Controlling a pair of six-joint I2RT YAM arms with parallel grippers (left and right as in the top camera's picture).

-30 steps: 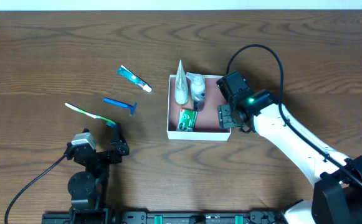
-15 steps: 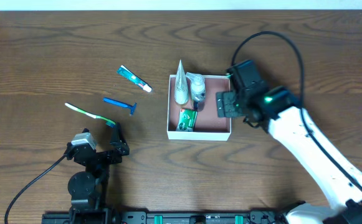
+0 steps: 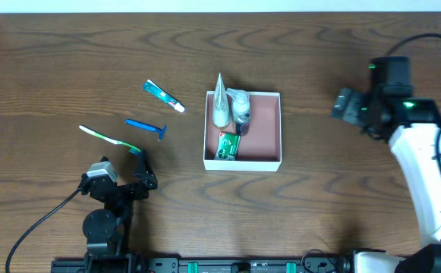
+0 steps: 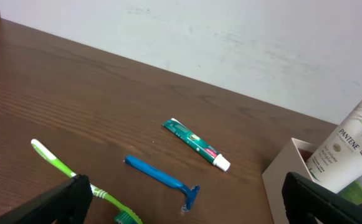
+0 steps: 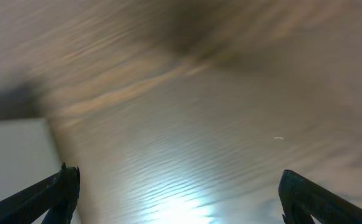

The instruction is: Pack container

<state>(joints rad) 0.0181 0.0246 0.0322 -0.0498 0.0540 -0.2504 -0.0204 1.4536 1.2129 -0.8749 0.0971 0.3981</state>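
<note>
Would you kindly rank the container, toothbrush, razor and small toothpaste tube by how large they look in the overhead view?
1. The container, clearly largest.
2. The toothbrush, the longest loose item.
3. The toothpaste tube and the razor look about alike, so I would not rank one above the other.

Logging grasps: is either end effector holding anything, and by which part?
Nothing is held; the left end effector and right end effector are both open, empty.

A dark wooden tabletop is seen. On it are set the white-walled container and, apart on its left, a toothpaste tube, a blue razor and a green toothbrush.
</note>
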